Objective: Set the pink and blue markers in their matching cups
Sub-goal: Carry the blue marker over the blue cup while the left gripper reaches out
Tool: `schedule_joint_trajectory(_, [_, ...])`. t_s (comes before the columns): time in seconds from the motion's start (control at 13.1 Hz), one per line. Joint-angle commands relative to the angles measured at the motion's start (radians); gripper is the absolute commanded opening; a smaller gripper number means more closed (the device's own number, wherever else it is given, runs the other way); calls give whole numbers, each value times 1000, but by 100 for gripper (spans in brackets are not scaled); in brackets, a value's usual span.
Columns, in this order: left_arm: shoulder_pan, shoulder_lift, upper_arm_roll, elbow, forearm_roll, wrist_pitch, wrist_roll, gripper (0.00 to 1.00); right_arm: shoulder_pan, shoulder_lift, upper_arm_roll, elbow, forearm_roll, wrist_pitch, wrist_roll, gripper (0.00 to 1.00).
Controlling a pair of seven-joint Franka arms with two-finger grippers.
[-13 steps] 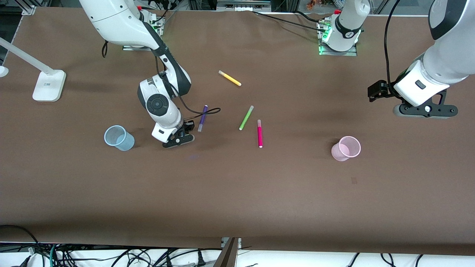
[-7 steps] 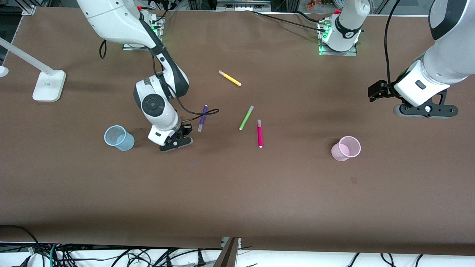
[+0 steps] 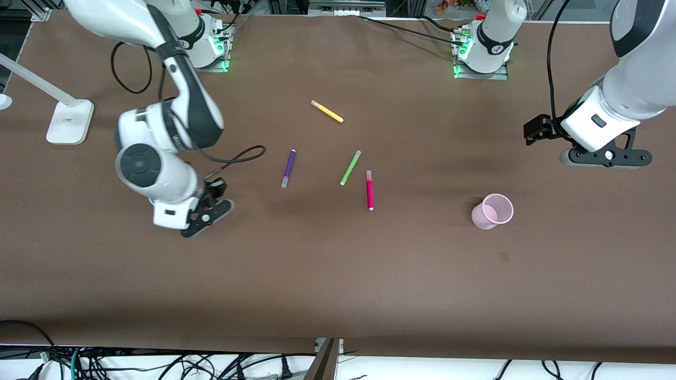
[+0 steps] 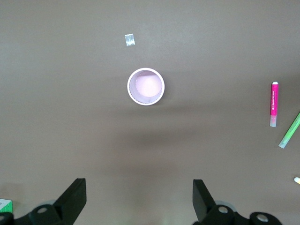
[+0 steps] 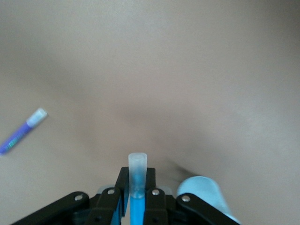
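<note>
My right gripper (image 3: pixel 203 216) is shut on the blue marker (image 5: pixel 137 201), whose greyish clear end sticks out past the fingers. The light blue cup (image 5: pixel 205 196) shows just beside the gripper in the right wrist view. In the front view the right arm hides it. The pink marker (image 3: pixel 369 190) lies on the table mid-way along, also in the left wrist view (image 4: pixel 274 104). The pale pink cup (image 3: pixel 492 211) stands upright toward the left arm's end and shows in the left wrist view (image 4: pixel 146 86). My left gripper (image 3: pixel 604 155) waits open and empty, high over the table.
A purple pen (image 3: pixel 288 168), a lime green pen (image 3: pixel 350 167) and a yellow pen (image 3: pixel 327 111) lie near the pink marker. A white lamp base (image 3: pixel 68 121) stands at the right arm's end. A small patch (image 3: pixel 503 257) marks the cloth near the pink cup.
My right arm has swung toward the right arm's end of the table with the blue marker, and now covers the blue cup in the front view. The left arm has not moved.
</note>
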State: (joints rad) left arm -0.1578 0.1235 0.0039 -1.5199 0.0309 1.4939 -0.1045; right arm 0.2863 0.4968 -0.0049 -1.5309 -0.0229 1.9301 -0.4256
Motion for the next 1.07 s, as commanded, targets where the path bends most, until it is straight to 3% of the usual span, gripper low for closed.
schedule_joint_trajectory(0.0, [-3,-19,10,-23,-14,3,22,100,-33,-17,9,18,55,-26,-187,0])
schedule_joint_trajectory(0.61, [-20,-9,5,-20,-17,3,3,100,-177,-29,8,11,323,-36,-835,0])
schedule_joint_trajectory(0.84, [-23,14,-28,-16,-55,12,-47,100,-260,-23,9,3,452,-132,-1013,0])
schedule_joint_trajectory(0.99, [-23,48,-86,-14,-54,60,-113,100,-312,-8,9,-18,530,-177,-1169,0])
